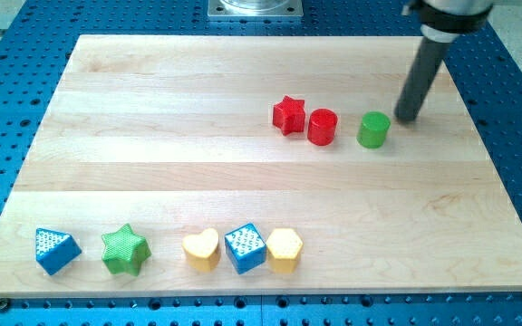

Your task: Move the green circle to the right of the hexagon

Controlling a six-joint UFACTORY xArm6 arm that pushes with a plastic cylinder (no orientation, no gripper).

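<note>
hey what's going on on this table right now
My tip sits just to the view's right of the green circle, near the red circle and red star. The yellow hexagon lies far off, at the view's bottom, so the move has barely begun.

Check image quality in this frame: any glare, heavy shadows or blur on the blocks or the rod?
Camera view: even, soft light, no glare on the wooden board; blocks such as the green circle and yellow hexagon are sharp with faint shadows; my tip, just right of the green circle, is blurred by motion, while the rod's top is cropped.
</note>
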